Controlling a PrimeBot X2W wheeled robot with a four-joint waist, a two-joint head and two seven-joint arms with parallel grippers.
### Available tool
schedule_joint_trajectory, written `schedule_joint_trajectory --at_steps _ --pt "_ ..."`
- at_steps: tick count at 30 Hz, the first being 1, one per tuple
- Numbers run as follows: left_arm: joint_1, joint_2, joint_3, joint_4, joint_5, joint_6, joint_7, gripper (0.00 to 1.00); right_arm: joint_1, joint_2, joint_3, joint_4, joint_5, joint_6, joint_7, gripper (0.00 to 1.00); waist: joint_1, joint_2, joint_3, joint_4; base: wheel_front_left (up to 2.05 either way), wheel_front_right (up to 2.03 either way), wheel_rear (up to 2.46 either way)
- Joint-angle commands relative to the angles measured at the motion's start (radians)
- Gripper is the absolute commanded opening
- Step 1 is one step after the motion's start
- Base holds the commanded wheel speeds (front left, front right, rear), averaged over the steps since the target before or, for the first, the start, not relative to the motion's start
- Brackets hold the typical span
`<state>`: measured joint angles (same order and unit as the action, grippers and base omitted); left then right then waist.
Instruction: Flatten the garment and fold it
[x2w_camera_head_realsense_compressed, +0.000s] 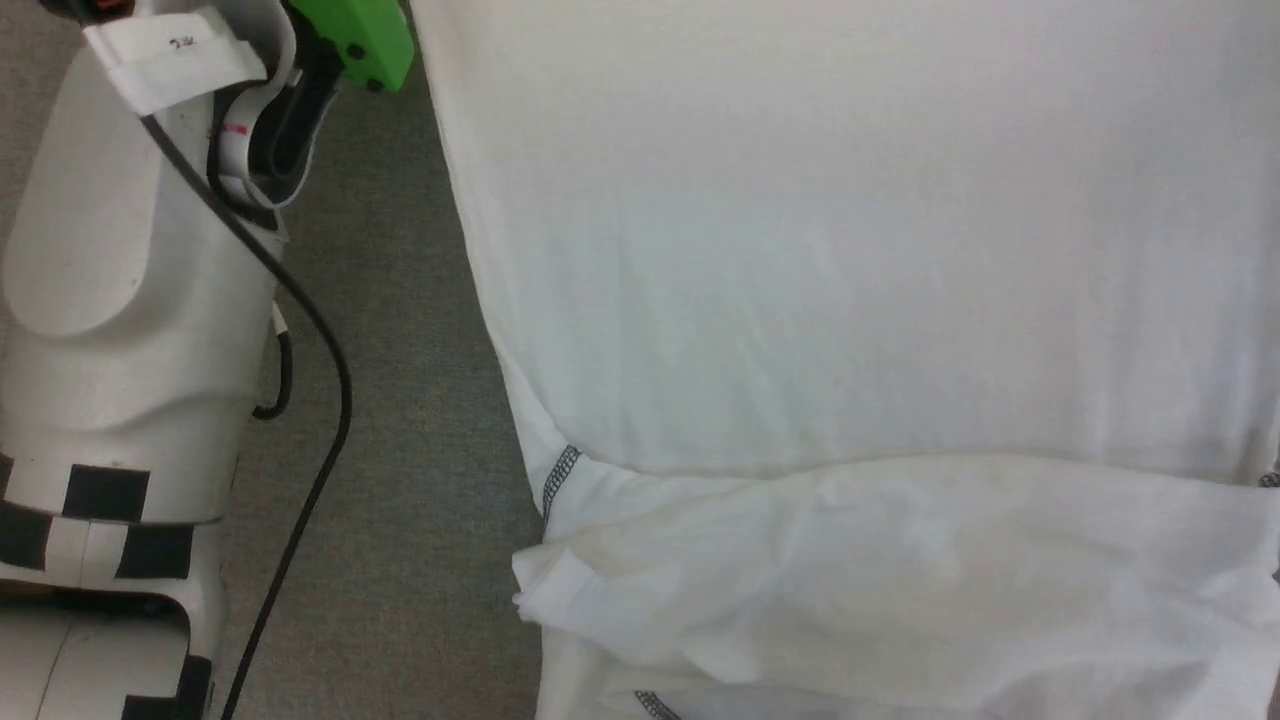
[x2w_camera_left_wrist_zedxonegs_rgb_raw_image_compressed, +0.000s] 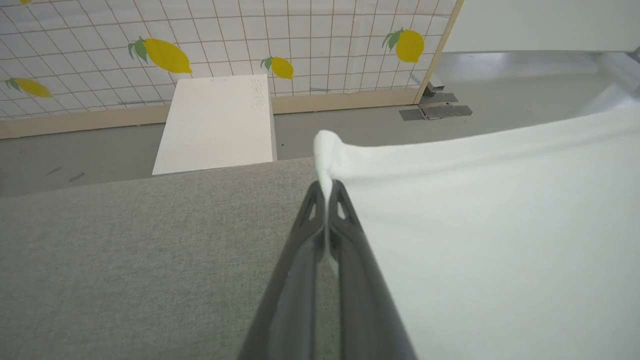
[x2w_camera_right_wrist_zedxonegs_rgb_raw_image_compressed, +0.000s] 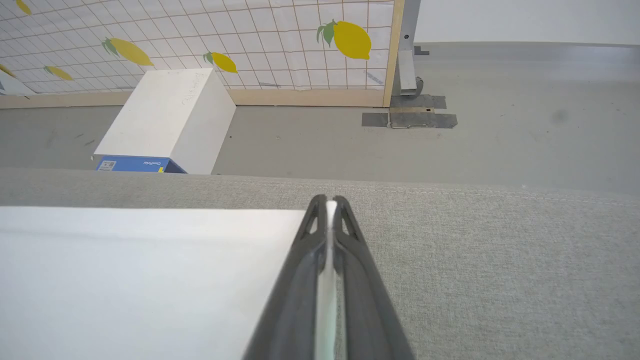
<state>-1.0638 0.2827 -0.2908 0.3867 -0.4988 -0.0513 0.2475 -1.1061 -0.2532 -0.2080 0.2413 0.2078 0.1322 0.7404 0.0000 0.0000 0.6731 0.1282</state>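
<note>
A white garment (x2w_camera_head_realsense_compressed: 850, 250) covers most of the head view, spread over the grey fabric-topped desk (x2w_camera_head_realsense_compressed: 400, 400). Its upper part is smooth. Across the lower part a second layer of cloth overlaps it, more wrinkled, with one loose corner turned over at its left end. A short run of black-and-white zigzag stitching (x2w_camera_head_realsense_compressed: 560, 478) shows at the garment's left edge where the two layers meet, and another bit shows at the bottom edge of that view. To the left of the garment a pale forearm (x2w_camera_head_realsense_compressed: 130, 250) rises over the desk, bearing black-and-white checker marks, a green part (x2w_camera_head_realsense_compressed: 365, 40) near its top and a black cable (x2w_camera_head_realsense_compressed: 320, 340) hanging beside it. In the left wrist view the left end effector (x2w_camera_left_wrist_zedxonegs_rgb_raw_image_compressed: 326, 186) is closed on the garment's edge. A small bunch of cloth pokes up past the fingertips, and the sheet stretches away taut to that view's right. In the right wrist view the right end effector (x2w_camera_right_wrist_zedxonegs_rgb_raw_image_compressed: 330, 200) is likewise clamped on the garment, with a thin white strip showing between its two dark fingers and the flat cloth stretching to that view's left above the desk. Beyond the desk, a white box (x2w_camera_right_wrist_zedxonegs_rgb_raw_image_compressed: 165, 115) with a blue side stands on the grey floor (x2w_camera_right_wrist_zedxonegs_rgb_raw_image_compressed: 500, 125) before a gridded screen (x2w_camera_right_wrist_zedxonegs_rgb_raw_image_compressed: 250, 40) printed with lemons.
</note>
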Motion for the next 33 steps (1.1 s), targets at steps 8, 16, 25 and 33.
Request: schedule_joint_trajectory --at_steps 8,16,25,33 --pt "0.094 0.030 0.010 -0.078 -0.020 -0.028 -0.116 0.00 0.112 -0.013 -0.032 -0.072 0.109 -0.002 -0.063 0.00 0.0000 0.0000 -0.167 -0.034 0.00 0.00 0.00" --pt "0.289 0.084 -0.039 -0.254 0.032 -0.045 -0.231 0.00 0.318 -0.012 -0.033 -0.224 0.209 -0.002 -0.074 0.00 0.0000 0.0000 -0.287 -0.034 0.00 0.00 0.00" --pt "0.600 0.134 -0.092 -0.449 0.097 -0.005 -0.334 0.00 0.636 0.054 -0.070 -0.423 0.286 -0.002 -0.056 0.00 0.0000 0.0000 -0.401 -0.022 0.00 0.00 0.00" --pt "0.843 0.157 -0.153 -0.559 0.146 0.042 -0.402 0.00 0.890 0.137 -0.103 -0.572 0.330 -0.002 -0.054 0.00 0.0000 0.0000 -0.453 -0.025 0.00 0.00 0.00"
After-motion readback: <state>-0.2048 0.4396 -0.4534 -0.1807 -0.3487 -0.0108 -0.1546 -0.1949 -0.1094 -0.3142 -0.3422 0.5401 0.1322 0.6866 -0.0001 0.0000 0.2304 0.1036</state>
